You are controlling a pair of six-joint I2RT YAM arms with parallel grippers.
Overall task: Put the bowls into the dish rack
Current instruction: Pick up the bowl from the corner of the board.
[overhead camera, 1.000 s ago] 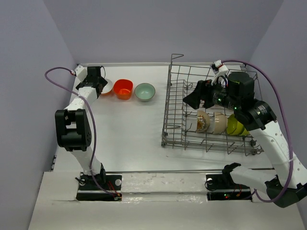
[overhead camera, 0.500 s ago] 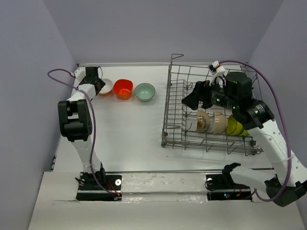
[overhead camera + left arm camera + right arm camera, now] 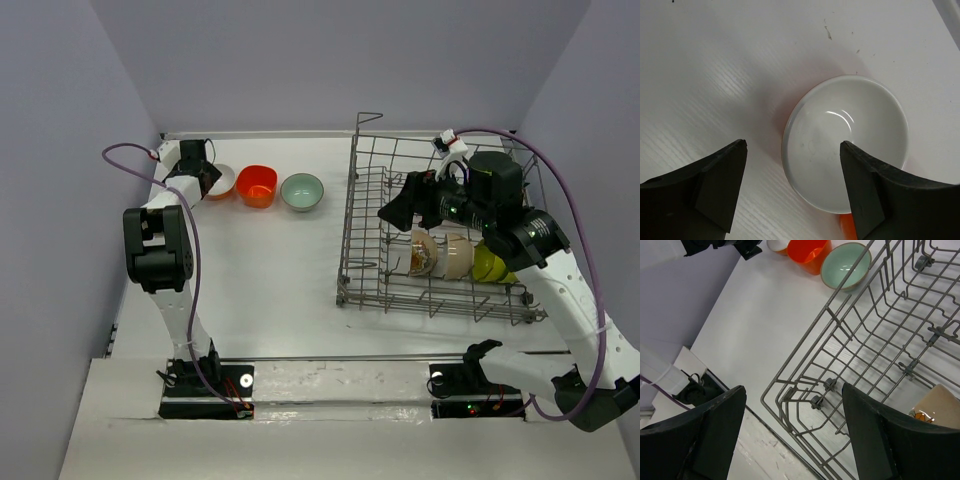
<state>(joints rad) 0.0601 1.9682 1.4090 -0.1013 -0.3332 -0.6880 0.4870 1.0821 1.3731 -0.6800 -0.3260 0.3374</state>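
On counter [image 3: 270, 260]: dish rack [image 3: 350, 225] at right, racked bowls [image 3: 455, 255] at its near end. Over rack: right end effector [image 3: 794, 389], wide, empty, well apart from loose bowls. Far-left corner: left end effector [image 3: 792, 145], wide, holding nothing, at left edge of white bowl [image 3: 860, 135], straddling its rim, one finger inside, other outside. Round, so no long axis. Just right: orange bowl [image 3: 257, 184], teal bowl [image 3: 302, 191]. Left arm's pick, likely.

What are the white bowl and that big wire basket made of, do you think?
The white bowl looks like glazed ceramic, though it may be melamine. It is smooth and glossy, with a curved reflection of light inside. The dish rack looks like grey metal wire, perhaps coated. Its thin rods are joined in a grid and have a dull, even sheen.
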